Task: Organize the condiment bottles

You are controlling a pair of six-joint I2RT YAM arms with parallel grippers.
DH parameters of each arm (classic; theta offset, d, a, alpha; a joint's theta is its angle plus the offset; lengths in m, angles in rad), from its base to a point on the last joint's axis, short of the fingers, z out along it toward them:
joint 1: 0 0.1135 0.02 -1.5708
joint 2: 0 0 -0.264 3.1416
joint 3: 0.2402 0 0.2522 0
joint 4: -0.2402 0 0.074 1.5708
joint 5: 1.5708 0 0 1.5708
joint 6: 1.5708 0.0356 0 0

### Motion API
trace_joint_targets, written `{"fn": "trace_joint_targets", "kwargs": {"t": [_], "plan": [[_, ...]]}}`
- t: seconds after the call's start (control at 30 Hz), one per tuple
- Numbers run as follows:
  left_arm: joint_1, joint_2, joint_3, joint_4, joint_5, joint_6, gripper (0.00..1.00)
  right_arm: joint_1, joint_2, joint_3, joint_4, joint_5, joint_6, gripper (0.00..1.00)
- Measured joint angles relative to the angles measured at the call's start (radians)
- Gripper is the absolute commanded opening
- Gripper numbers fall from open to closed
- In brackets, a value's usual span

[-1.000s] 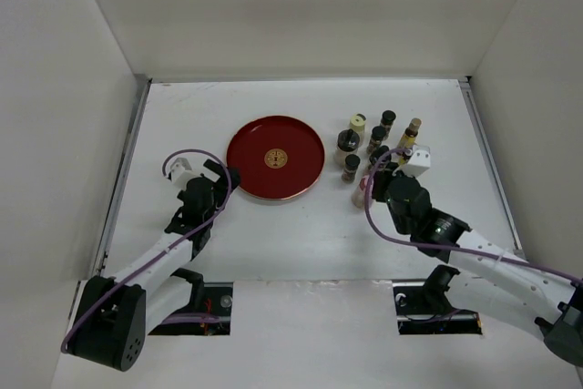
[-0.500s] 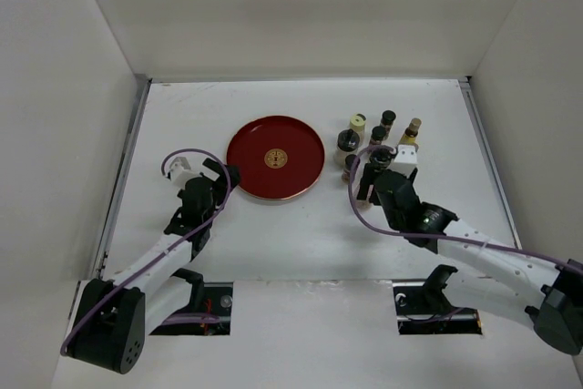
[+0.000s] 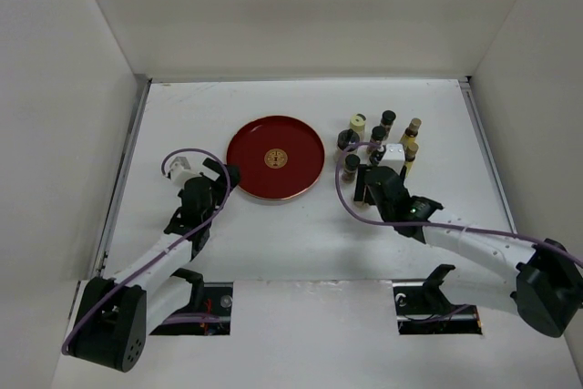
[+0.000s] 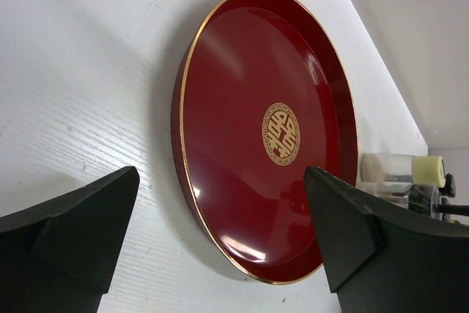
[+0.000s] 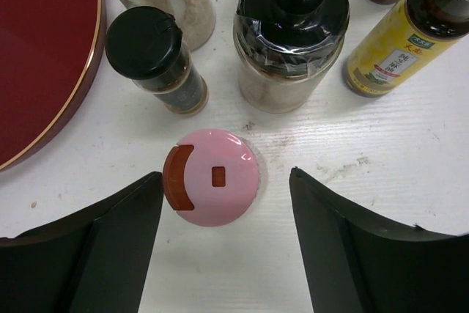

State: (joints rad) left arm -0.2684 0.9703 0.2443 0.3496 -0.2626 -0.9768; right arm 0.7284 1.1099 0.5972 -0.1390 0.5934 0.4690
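Note:
The condiment bottles [image 3: 377, 134] stand in a cluster right of the round red tray [image 3: 275, 158]. My right gripper [image 3: 363, 190] hangs at the cluster's near left corner. In the right wrist view it [image 5: 225, 175] is open, and a pink-capped jar [image 5: 212, 177] stands upright between its fingers. The left finger [image 5: 95, 247] is close to the cap; the right finger is clearly apart. Just beyond are a small black-capped jar [image 5: 150, 53], a wider black-capped jar [image 5: 291, 27] and a yellow bottle [image 5: 403, 34]. My left gripper [image 3: 223, 179] is open and empty at the tray's left rim.
The tray's gold-edged rim [image 5: 73, 100] lies close to the left of the right gripper. In the left wrist view the tray [image 4: 242, 108] fills the space ahead of the left gripper [image 4: 220, 181]. White walls enclose the table on three sides.
My right gripper has opened and come down around the pink-capped jar. The left arm has not moved.

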Motion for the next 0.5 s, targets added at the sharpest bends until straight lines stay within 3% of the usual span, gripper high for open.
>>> {"fn": "trace_joint_targets", "kwargs": {"t": [0.33, 0.5], "plan": [[0.006, 0.004, 0.000, 0.006, 0.007, 0.000, 1.00, -0.006, 0.061, 0.013, 0.057, 0.002, -0.029, 0.49], [0.006, 0.007, -0.001, 0.006, 0.010, 0.000, 1.00, 0.053, 0.019, 0.031, 0.042, 0.026, -0.050, 0.47]]}}
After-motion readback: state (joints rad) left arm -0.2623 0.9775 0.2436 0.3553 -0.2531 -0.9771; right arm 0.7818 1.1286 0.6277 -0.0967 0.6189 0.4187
